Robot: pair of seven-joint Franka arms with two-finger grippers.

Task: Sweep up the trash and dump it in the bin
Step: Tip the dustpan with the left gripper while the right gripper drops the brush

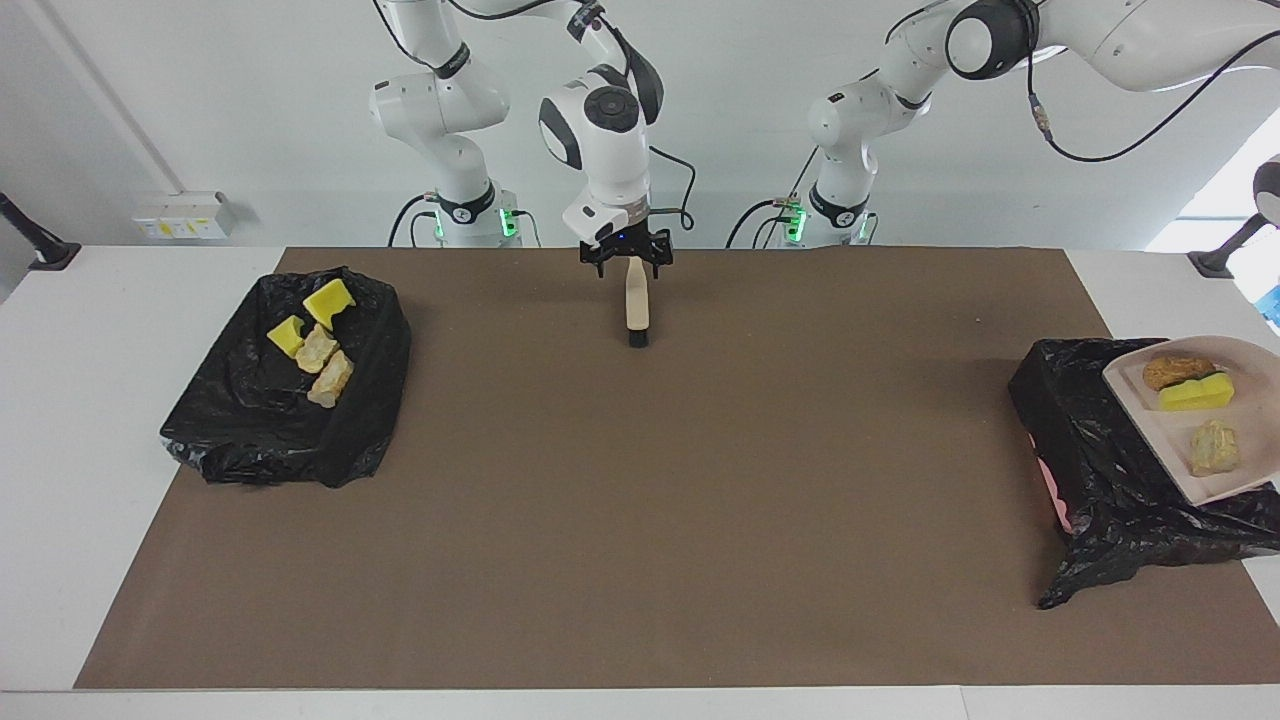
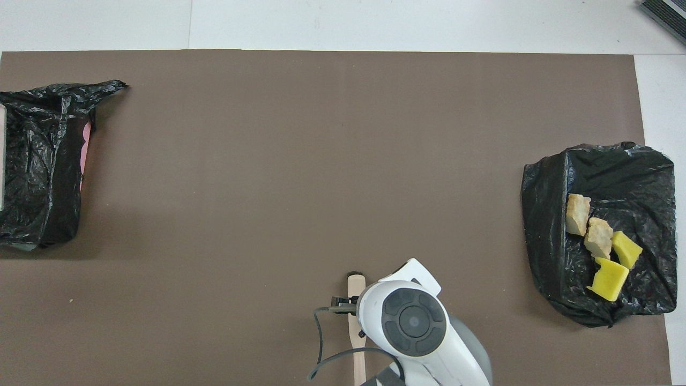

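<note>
A beige dustpan (image 1: 1165, 425) hangs over the black-bagged bin (image 1: 1090, 450) at the left arm's end of the table. It carries trash: a brown pastry piece (image 1: 1178, 372), a yellow sponge chunk (image 1: 1195, 394) and a pale bread piece (image 1: 1213, 447). Its handle and my left gripper lie outside both views. In the overhead view only a sliver of the dustpan (image 2: 2, 155) shows over the bin (image 2: 43, 161). The beige brush (image 1: 636, 305) lies on the brown mat near the robots. My right gripper (image 1: 627, 266) stands open over its handle (image 2: 358, 348).
A second black bag (image 1: 290, 410) at the right arm's end of the table holds several more sponge and bread pieces (image 1: 318, 345), also seen from overhead (image 2: 600, 241). The brown mat (image 1: 640, 500) covers the table between the two bags.
</note>
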